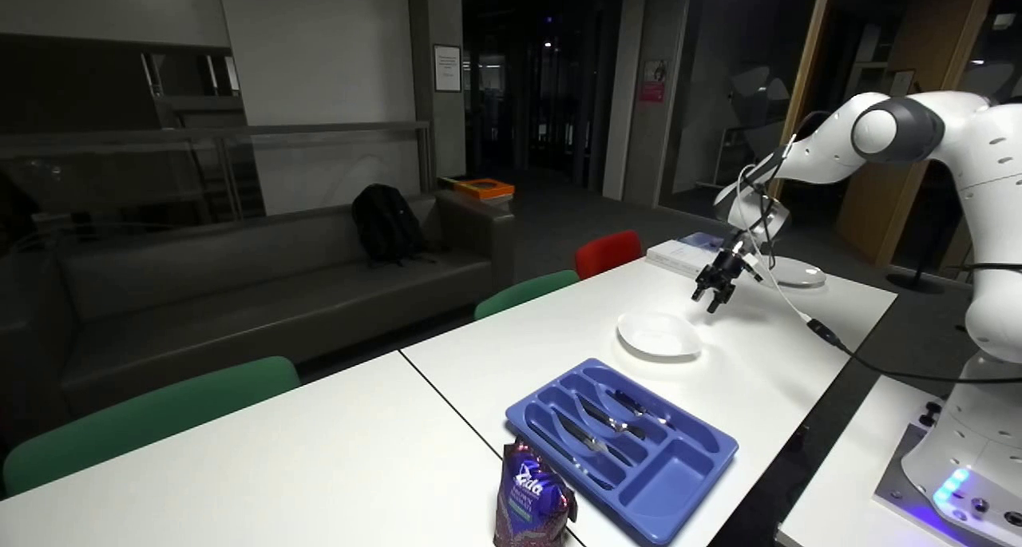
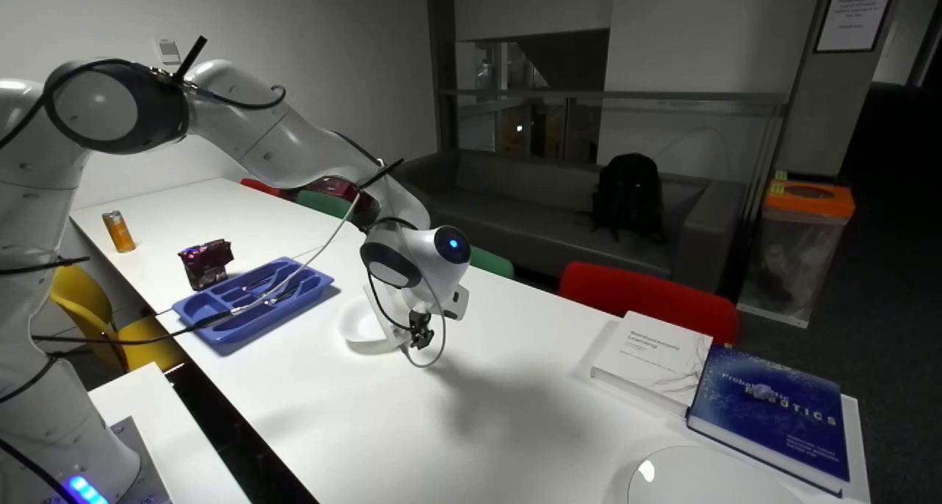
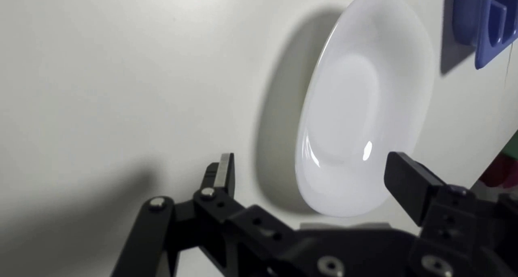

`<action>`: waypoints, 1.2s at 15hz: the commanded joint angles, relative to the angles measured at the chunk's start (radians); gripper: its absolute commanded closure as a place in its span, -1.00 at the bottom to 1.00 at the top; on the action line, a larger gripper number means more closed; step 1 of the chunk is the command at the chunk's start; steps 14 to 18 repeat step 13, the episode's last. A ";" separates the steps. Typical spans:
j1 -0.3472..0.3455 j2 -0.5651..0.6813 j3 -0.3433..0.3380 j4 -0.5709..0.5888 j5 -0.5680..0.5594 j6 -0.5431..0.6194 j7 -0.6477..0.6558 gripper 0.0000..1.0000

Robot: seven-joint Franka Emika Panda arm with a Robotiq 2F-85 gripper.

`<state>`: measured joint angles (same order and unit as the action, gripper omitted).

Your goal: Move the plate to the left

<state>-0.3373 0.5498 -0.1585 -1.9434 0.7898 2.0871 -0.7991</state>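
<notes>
Plate (image 1: pixel 659 335) glossy, white, shallow, rounded, on smooth table (image 1: pixel 766 379) near blue compartmented tray (image 1: pixel 671 477); black jaws spread wide.

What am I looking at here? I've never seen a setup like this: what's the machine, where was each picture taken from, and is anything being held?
You're seeing a white robot arm; the black gripper at its end does the grasping. Two pictures were taken from outside the robot, the close-up from its wrist. On the white table are a white plate, a blue cutlery tray, a purple packet, an orange can, a flat pale dish, a white book and a blue book. Nothing is held: the gripper's jaws stand open, and it hovers above the table, apart from the plate.
</notes>
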 commanded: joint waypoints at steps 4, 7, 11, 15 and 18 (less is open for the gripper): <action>0.030 -0.185 -0.040 -0.196 -0.174 0.041 0.300 -1.00; 0.034 -0.206 -0.039 -0.215 -0.315 0.022 0.423 -1.00; 0.006 -0.163 -0.010 -0.176 -0.348 0.005 0.442 -1.00; 0.009 -0.168 -0.011 -0.182 -0.355 0.005 0.451 -1.00; 0.009 -0.168 -0.011 -0.182 -0.355 0.005 0.451 -1.00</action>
